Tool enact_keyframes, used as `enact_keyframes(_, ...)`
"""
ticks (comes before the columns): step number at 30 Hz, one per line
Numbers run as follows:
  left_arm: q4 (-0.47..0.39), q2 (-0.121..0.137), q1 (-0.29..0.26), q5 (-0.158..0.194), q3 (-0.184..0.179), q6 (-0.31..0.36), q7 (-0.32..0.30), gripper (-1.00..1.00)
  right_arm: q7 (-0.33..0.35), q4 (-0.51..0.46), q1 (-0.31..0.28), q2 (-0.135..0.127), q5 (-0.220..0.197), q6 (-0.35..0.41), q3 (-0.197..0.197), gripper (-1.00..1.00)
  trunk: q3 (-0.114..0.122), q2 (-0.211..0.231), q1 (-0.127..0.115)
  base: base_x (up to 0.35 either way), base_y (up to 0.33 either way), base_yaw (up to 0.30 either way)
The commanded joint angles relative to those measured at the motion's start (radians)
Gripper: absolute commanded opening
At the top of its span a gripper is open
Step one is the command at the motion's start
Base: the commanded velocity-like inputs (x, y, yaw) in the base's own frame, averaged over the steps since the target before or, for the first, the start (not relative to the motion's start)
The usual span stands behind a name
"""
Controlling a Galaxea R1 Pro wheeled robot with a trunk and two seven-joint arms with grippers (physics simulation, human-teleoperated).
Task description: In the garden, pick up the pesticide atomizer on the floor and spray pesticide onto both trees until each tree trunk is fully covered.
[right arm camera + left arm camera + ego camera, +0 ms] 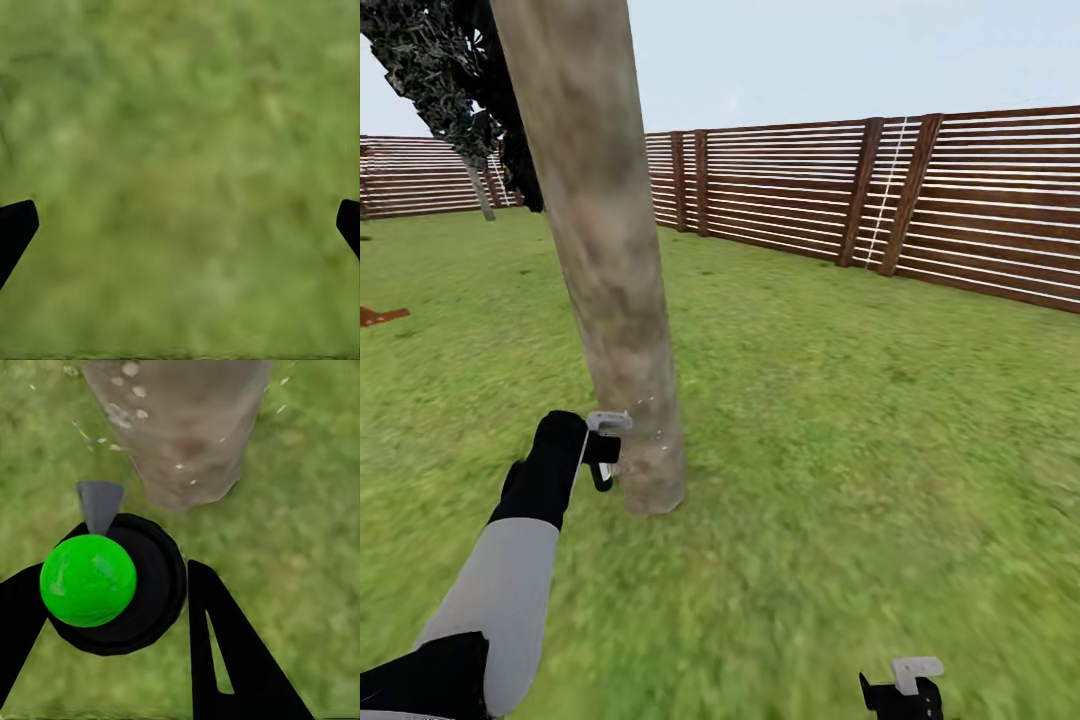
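Atomizer (pixel 112 581) sits clamped in the left gripper (pixel 600 455), nozzle aimed at the trunk (pixel 622 330) base just beside it; right gripper (pixel 180 225) hangs wide open, empty, well apart from the trunk.

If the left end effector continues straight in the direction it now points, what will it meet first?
Most likely the grass. The left end effector, shut on the pesticide atomizer, points down at the grass, with the trunk's base off to the side. The exact gap is hard to judge.
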Motion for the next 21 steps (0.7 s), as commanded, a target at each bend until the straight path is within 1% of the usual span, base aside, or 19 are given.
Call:
enact_keyframes(1, -0.003, -0.001, -0.003, -0.012, 0.003, 0.002, -0.01, -1.0, 0.0, 0.001, 0.0, 0.0, 0.009, -0.004, -0.008, 1.0, -0.001, 0.0, -0.001, -0.339, -0.001, 0.278)
enact_keyframes(2, -0.004, -0.001, -0.005, -0.015, 0.003, 0.003, -0.01, -1.0, 0.0, 0.001, 0.0, 0.0, 0.009, -0.004, -0.008, 1.0, 0.0, 0.0, -0.001, -0.341, -0.001, 0.278)
enact_keyframes(4, -0.006, -0.006, -0.038, -0.032, 0.003, 0.004, -0.01, -1.0, 0.0, 0.001, 0.0, 0.0, 0.009, -0.004, -0.008, 1.0, 0.0, 0.0, -0.001, -0.144, 0.0, 0.132)
enact_keyframes(7, 0.01, -0.011, -0.077, -0.036, 0.004, 0.003, -0.01, -1.0, 0.0, 0.001, 0.0, -0.004, 0.01, -0.005, -0.009, 1.0, 0.0, 0.0, -0.001, -0.034, 0.0, 0.031)
enact_keyframes(8, 0.071, -0.018, -0.095, -0.034, 0.006, 0.001, -0.01, -1.0, 0.0, 0.002, 0.0, -0.007, 0.01, -0.003, -0.009, 1.0, 0.0, 0.0, -0.001, -0.002, 0.0, 0.002)
enact_keyframes(10, 0.101, -0.015, -0.089, -0.038, 0.005, -0.001, -0.01, -1.0, 0.0, 0.002, 0.0, -0.009, 0.01, -0.003, -0.009, 1.0, 0.0, 0.0, -0.001, -0.001, 0.0, 0.001)
enact_keyframes(13, 0.098, -0.011, -0.082, -0.039, 0.003, -0.006, -0.009, -1.0, 0.0, 0.001, 0.0, -0.008, 0.009, -0.003, -0.009, 1.0, 0.0, 0.0, -0.001, 0.037, -0.009, 0.0)
enact_keyframes(16, 0.094, -0.005, -0.08, -0.042, 0.009, -0.008, -0.01, -1.0, 0.0, 0.001, 0.0, -0.008, 0.008, -0.003, -0.009, 1.0, 0.0, 0.0, -0.001, 0.224, -0.129, 0.0)
enact_keyframes(19, 0.091, -0.004, -0.08, -0.041, 0.011, -0.011, -0.009, -1.0, 0.002, 0.002, 0.0, -0.005, 0.009, -0.003, -0.009, 1.0, 0.0, 0.0, -0.001, 0.249, -0.165, 0.0)
enact_keyframes(21, 0.091, -0.005, -0.08, -0.041, 0.011, -0.011, -0.009, -1.0, 0.003, 0.002, 0.0, -0.005, 0.009, -0.003, -0.008, 1.0, 0.0, 0.0, -0.001, 0.12, -0.233, 0.0)
